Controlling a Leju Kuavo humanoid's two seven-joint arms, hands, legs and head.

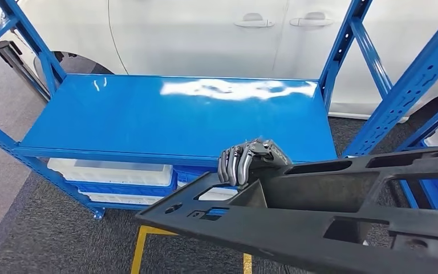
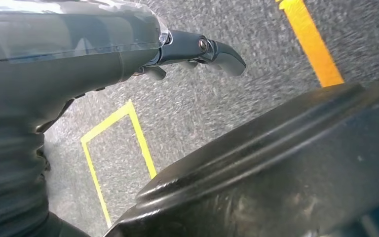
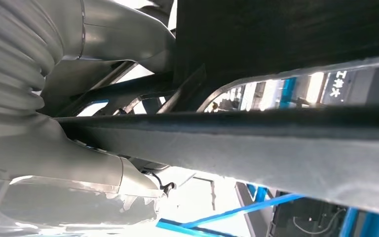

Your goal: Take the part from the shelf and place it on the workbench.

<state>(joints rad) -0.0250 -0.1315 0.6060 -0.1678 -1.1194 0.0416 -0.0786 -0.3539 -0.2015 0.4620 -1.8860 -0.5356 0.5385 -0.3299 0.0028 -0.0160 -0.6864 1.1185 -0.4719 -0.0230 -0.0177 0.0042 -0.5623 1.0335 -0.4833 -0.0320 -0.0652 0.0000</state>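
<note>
Closest to you, the long black moulded plastic part with cut-out slots (image 1: 319, 222) is off the shelf and carried low across the front of the robot. Your right hand (image 1: 250, 161) has its silver-grey fingers curled over the part's upper rib, gripping it; the right wrist view shows the grey thumb (image 3: 79, 168) lying along the underside of the same rib. Your left hand (image 2: 197, 52) hangs over the floor beside the part's rounded black edge (image 2: 276, 163). Its fingers look loosely extended with nothing between them, though the close, blurred view makes that hard to confirm.

The risk, as I judge it, is leverage: the part stretches far out to the right of the one gripping hand, so a quick turn could twist it in the fingers and let an end drop. Its far end sits close to the blue perforated steel upright (image 1: 410, 91) beyond the hand, and swinging that way could clip it.

Just beyond the hand lies the glossy blue metal shelf board (image 1: 165, 114). Below the board sit white plastic bins (image 1: 111, 171). Under the hand, yellow tape lines (image 1: 140, 248) mark the grey carpet. Farthest off stands a white car (image 1: 205, 34).
</note>
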